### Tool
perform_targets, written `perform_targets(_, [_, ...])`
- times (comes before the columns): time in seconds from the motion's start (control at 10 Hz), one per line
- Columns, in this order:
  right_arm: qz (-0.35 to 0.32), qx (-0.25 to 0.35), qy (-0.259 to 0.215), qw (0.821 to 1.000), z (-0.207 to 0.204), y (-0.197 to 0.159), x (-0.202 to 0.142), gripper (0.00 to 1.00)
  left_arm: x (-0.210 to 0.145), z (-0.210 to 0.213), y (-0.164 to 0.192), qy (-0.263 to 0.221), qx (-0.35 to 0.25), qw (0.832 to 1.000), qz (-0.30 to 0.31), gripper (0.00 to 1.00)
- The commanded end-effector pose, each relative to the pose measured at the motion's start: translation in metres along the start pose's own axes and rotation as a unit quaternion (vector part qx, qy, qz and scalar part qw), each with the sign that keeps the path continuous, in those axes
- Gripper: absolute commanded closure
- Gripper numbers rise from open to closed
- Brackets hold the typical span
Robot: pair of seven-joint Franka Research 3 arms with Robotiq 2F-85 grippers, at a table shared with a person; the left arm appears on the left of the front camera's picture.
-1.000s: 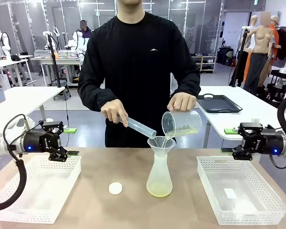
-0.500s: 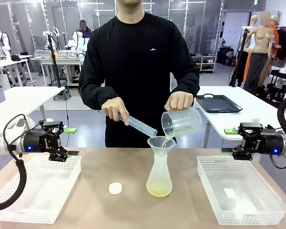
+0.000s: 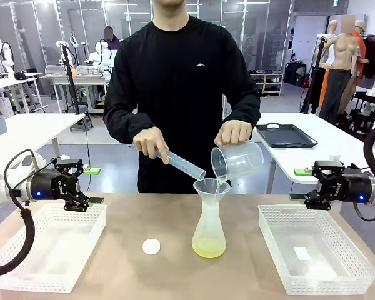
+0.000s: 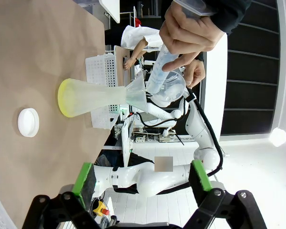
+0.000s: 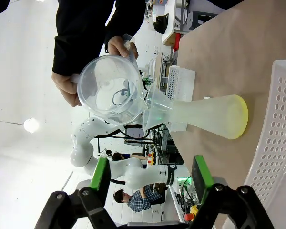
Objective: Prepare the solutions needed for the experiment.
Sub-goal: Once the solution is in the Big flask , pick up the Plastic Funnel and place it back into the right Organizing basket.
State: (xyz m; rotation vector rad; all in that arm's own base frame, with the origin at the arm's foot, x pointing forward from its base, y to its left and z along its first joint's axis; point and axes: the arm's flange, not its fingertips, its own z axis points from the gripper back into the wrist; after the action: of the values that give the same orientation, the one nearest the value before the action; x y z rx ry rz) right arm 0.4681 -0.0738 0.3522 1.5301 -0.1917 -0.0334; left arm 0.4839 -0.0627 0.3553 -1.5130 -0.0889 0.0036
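Pouring in progress, front view: person's hand [image 3: 232, 132] tips clear plastic beaker [image 3: 237, 159] into translucent funnel [image 3: 211, 187] seated on frosted white conical flask [image 3: 209, 228]. Pale yellow-green solution [image 3: 209, 251] pools at flask bottom. Left gripper [image 3: 92, 185] and right gripper [image 3: 300, 184]: jaws spread wide, empty.

Left wrist view: left gripper [image 4: 140, 175] gaping, nothing held; solution [image 4: 64, 98] at flask base.

Right wrist view: right gripper [image 5: 150, 176] open, empty. Risk: beaker lip knocks loose funnel, flask tips, solution spills.

No legible labels.
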Motion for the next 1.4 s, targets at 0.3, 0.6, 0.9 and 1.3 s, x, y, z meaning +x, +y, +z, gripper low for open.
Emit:
perform_targets(0.3, [-0.001, -0.004, 0.001, 1.000, 0.0007, 0.0011, 0.0016, 0.14, 0.0008, -0.0013, -0.0007, -0.009, -0.004, 1.000, -0.010, 0.00])
perform_targets(0.6, [-0.001, -0.004, 0.001, 1.000, 0.0007, 0.0011, 0.0016, 0.14, 0.0008, -0.0013, -0.0007, -0.009, -0.004, 1.000, -0.010, 0.00])
perform_targets(0.9, [-0.001, -0.004, 0.001, 1.000, 0.0007, 0.0011, 0.0016, 0.14, 0.0008, -0.0013, -0.0007, -0.009, -0.004, 1.000, -0.010, 0.00])
perform_targets(1.3, [-0.001, -0.004, 0.001, 1.000, 0.0007, 0.0011, 0.0016, 0.14, 0.0008, -0.0013, -0.0007, -0.009, -0.004, 1.000, -0.010, 0.00])
